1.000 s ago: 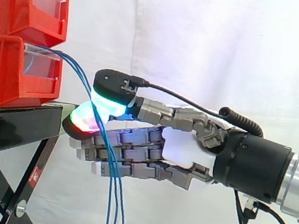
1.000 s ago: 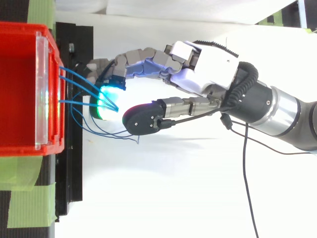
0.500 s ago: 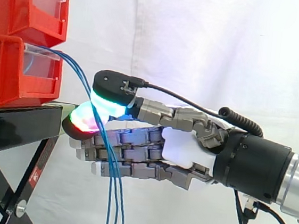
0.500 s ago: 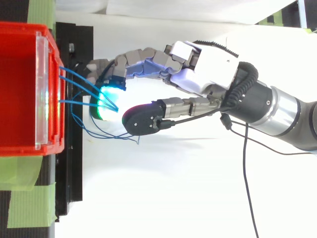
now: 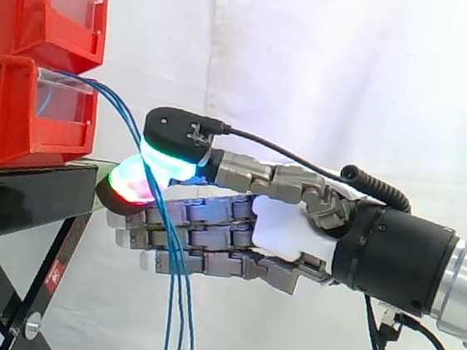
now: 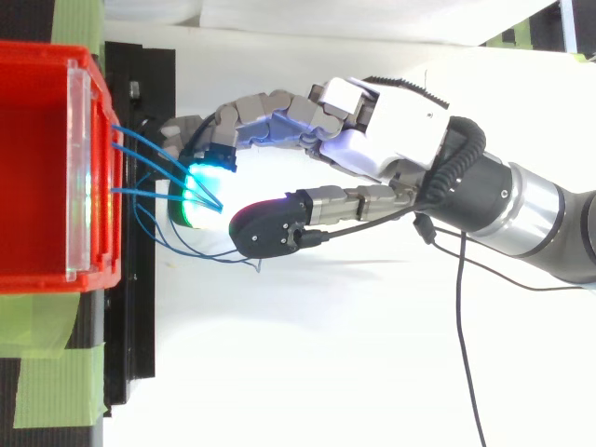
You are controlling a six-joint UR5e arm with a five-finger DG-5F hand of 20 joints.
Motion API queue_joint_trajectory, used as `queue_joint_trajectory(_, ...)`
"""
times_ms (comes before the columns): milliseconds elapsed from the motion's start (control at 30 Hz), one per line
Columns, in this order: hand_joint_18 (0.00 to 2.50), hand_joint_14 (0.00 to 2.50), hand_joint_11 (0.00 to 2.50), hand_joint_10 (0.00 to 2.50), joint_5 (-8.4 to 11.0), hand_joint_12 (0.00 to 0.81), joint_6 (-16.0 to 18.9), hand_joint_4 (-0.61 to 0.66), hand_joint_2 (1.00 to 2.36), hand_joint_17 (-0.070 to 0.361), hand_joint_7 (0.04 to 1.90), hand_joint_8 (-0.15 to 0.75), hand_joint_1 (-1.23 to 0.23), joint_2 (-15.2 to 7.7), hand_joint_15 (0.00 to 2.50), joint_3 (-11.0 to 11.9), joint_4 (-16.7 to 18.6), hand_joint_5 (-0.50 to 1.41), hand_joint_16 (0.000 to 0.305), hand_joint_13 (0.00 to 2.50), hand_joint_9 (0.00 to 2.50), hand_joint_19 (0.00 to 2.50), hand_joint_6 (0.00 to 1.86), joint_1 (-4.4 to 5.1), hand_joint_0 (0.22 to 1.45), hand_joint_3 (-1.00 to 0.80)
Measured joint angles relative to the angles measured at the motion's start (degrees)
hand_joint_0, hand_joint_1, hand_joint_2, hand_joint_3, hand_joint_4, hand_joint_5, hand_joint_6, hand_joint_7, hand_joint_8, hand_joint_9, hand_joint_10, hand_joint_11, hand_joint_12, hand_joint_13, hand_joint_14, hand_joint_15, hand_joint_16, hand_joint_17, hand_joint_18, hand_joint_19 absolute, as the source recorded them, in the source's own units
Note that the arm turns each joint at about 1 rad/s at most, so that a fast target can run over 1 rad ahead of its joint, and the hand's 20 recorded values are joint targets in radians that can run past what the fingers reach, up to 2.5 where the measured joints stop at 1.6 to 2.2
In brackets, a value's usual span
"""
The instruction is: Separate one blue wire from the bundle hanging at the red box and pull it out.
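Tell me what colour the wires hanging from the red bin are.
Blue; the wires show best in the side view, running down past the robot hand.

Stand (image 5: 22,195): black, glossy top plate, at the side view's left edge; crossed braces below.
Curtain (image 5: 328,68): white, creased, hanging behind the work.
Tape (image 6: 56,386): green strips at both ends of the stand, seen from above.
Ground surface (image 6: 326,372): white, plain.

We see thin blue wires (image 5: 179,328) leaving the clear front of the lower red box (image 5: 10,114), spread at the start, sloping down rightward, then hanging together as one loose bundle.
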Motion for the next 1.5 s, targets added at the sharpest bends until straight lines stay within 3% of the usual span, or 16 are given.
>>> queue_joint_trajectory(667, 0.37, 0.01, 0.46, 0.01, -0.48, 0.377, 0.53, 0.14, 1.03, 0.111, 1.10, 0.331, -0.74, 0.02, 0.33, 0.00, 0.30, -0.18, 0.050, 0.55, 0.72, 0.38, 0.80, 0.09, 0.63, -0.04)
queue_joint_trajectory(1200, 0.39, 0.01, 0.47, 0.01, -3.52, 0.397, 0.54, 0.14, 1.03, 0.111, 1.12, 0.330, -0.74, 0.24, 0.35, 0.00, 0.10, -0.18, 0.049, 0.63, 0.75, 0.39, 0.80, -0.06, 0.63, -0.03)
queue_joint_trajectory(1500, 0.40, 0.01, 0.47, 0.01, -5.47, 0.398, 1.65, 0.14, 1.03, 0.110, 1.12, 0.329, -0.74, 1.75, 0.37, 0.00, -0.21, -0.18, 0.049, 0.67, 0.75, 0.39, 0.80, -0.10, 0.63, -0.03)
